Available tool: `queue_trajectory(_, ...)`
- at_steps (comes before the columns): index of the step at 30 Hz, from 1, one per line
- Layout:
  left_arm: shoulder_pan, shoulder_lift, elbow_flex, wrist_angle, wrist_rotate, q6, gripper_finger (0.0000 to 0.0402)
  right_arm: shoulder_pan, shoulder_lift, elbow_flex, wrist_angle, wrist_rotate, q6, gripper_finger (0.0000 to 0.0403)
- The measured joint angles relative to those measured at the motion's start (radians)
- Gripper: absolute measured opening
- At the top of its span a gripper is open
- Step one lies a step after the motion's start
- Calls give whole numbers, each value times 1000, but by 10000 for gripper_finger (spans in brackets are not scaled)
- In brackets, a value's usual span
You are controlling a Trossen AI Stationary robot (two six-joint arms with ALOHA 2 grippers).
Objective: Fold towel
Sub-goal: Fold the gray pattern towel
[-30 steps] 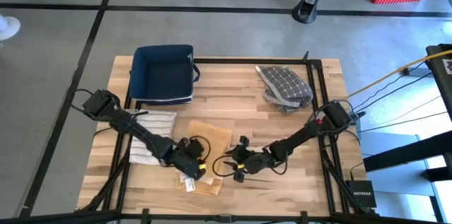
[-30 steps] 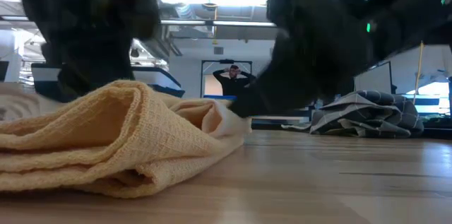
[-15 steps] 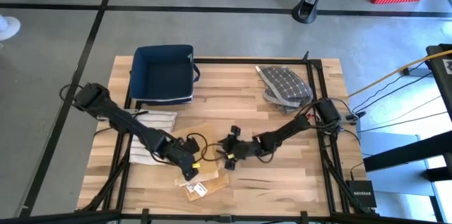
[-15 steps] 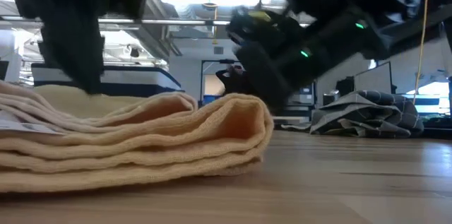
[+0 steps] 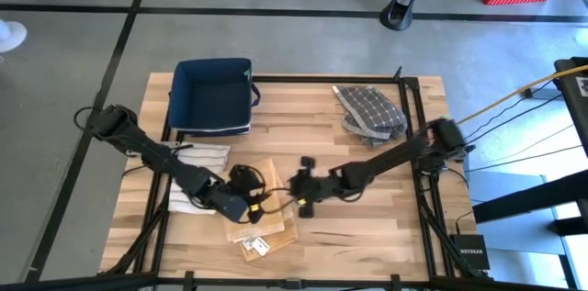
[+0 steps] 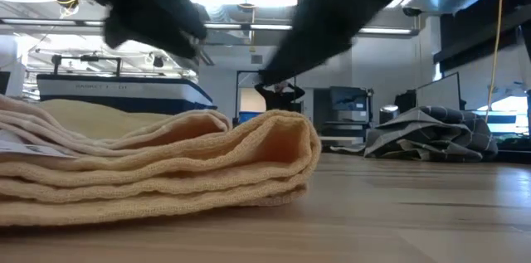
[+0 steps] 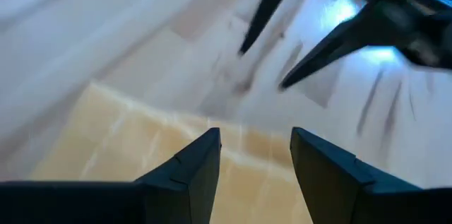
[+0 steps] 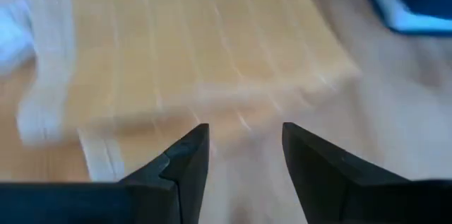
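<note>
Both arms stretch low over the worktop [image 5: 367,218], left tool [image 5: 246,207] and right tool [image 5: 303,192] spread and empty, flanking the folded towel [image 5: 266,222] at six o'clock.

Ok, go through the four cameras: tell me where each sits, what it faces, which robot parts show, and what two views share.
High view: overhead, looking straight down on the wooden table; both dark arms show, left gripper, right gripper.
Low view: table height, looking across the folded tan waffle-weave towel into the room; dark arm parts blur above.
Left wrist view: over the towel's edge; own open fingers.
Right wrist view: facing the towel; own open fingers.
Shared: high and low views both show the crumpled grey checked cloth.
</note>
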Motion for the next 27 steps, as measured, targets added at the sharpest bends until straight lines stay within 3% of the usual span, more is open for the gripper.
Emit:
queue_trajectory(4, 60, 53, 0, 65, -6, 92, 164, 35, -172, -6, -371, 136, 21, 182)
queue_trajectory(8, 78, 114, 0, 70, -10, 110, 164, 46, -334, -8, -730, 255, 143, 182)
queue_trajectory(11, 74, 157, 0, 79, -12, 123, 164, 21, -436, -73, -853, 341, 220, 182)
queue_trajectory(18, 67, 187, 0, 81, -11, 182, 164, -196, -604, -315, -840, 368, 258, 182)
queue_trajectory(25, 69, 187, 0, 82, -9, 211, 164, -415, -604, -489, -636, 236, 133, 182)
queue_trajectory(27, 69, 187, 0, 84, -10, 213, 164, -442, -603, -505, -626, 281, 121, 182)
